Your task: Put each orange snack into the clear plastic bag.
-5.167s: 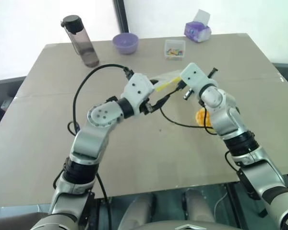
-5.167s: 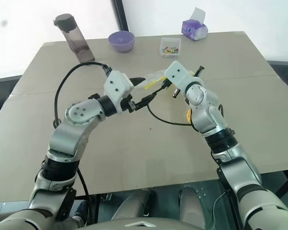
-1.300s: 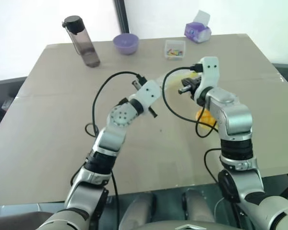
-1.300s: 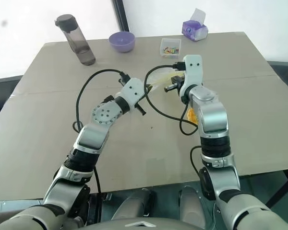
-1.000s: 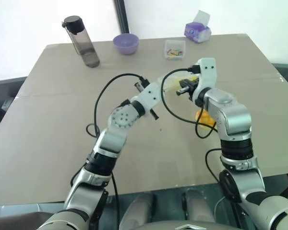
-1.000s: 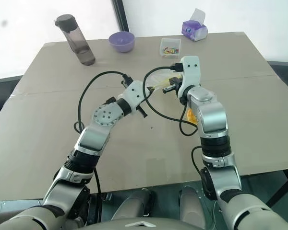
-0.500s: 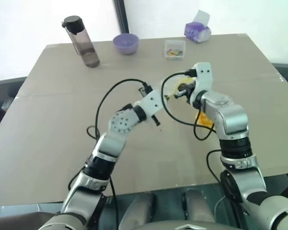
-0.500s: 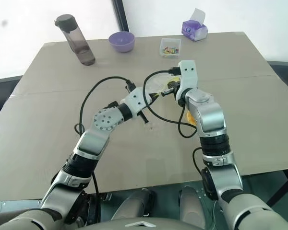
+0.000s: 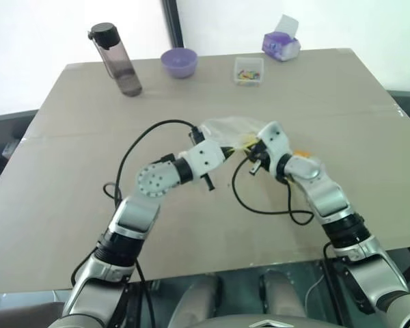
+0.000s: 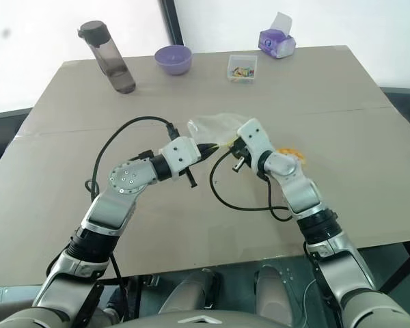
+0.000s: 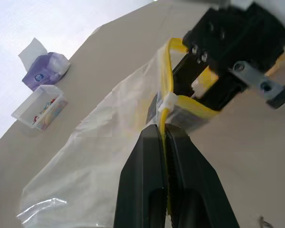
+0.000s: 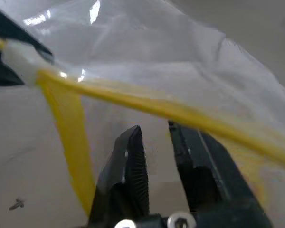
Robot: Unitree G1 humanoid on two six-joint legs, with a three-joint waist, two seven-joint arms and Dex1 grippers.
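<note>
**Me:** Left gripper (image 11: 164, 135) first: my two black fingers are pressed together on the yellow seal strip of the clear plastic bag (image 9: 225, 130), holding its edge up near the middle of the table (image 9: 89, 198). To its right, my right gripper (image 12: 154, 130) sits just beside that same strip, fingers parted by a narrow gap with nothing between them; the strip crosses just beyond their tips.

**Partner:** Where's the bag relative to both?

**Me:** It billows away from my grippers toward the far side of the table, with the seal edge stretched between my two hands.

**Partner:** And the snack?

**Me:** One orange snack (image 10: 290, 154) lies on the table just right of my right wrist, outside the bag and mostly hidden by the arm.

**Partner:** Count the rest, left to right.

**Me:** Along the far edge: one dark bottle (image 9: 116, 59), one purple bowl (image 9: 178, 61), one small clear box (image 9: 249, 70) of coloured bits, one purple tissue pack (image 9: 281, 41). One bag, one snack.
</note>
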